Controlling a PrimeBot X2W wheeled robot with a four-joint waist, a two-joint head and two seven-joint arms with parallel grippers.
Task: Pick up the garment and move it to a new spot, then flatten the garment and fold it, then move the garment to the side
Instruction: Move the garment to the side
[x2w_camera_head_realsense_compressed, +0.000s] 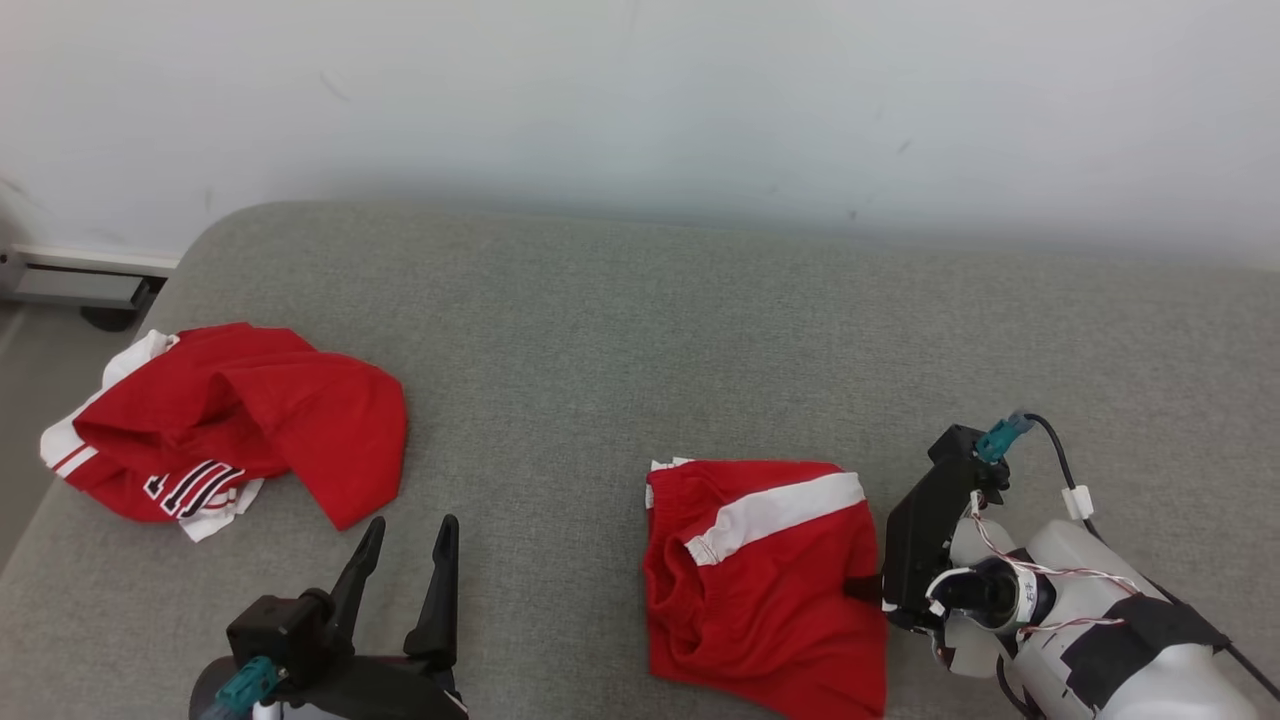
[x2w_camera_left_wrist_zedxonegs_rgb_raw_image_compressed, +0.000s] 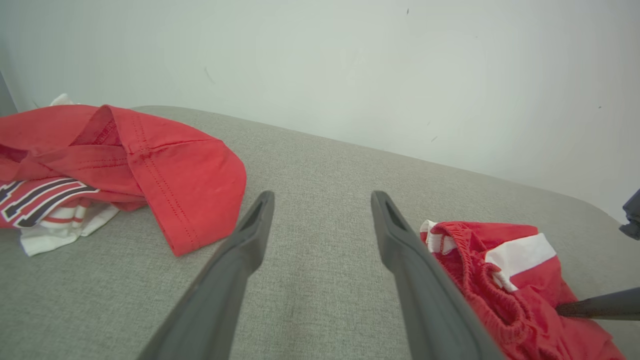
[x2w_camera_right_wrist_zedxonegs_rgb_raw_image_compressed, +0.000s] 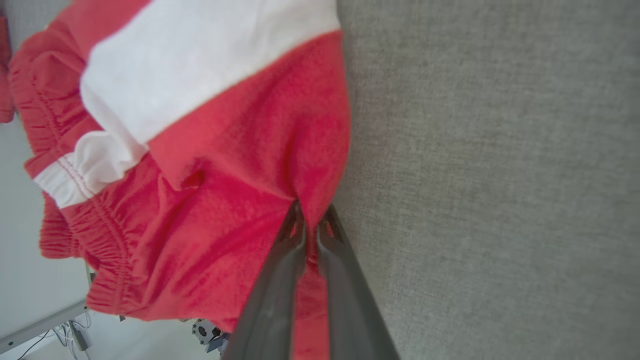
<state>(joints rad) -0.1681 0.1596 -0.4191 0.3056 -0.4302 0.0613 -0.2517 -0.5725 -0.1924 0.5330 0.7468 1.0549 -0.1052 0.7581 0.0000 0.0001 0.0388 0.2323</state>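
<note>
Pinching the folded red shorts (x2w_camera_head_realsense_compressed: 760, 590) with the right hand (x2w_camera_right_wrist_zedxonegs_rgb_raw_image_compressed: 310, 235), clamped tight on the edge farthest from the crumpled jersey (x2w_camera_head_realsense_compressed: 250, 420), well apart from it. Holding the left hand (x2w_camera_head_realsense_compressed: 412, 525) wide open, empty, near the jersey. Probably light and limp: best catching every layer.

The shorts (x2w_camera_head_realsense_compressed: 760, 600) are showing red with a white band; the jersey (x2w_camera_head_realsense_compressed: 300, 420) is showing red with white-and-black lettering.

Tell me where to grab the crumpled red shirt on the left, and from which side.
Grip the hemmed red flap of the shirt that juts toward the open left gripper. Come from the robot's near side, low along the cushion: that edge lies free and thin, while the rest is bunched.
</note>
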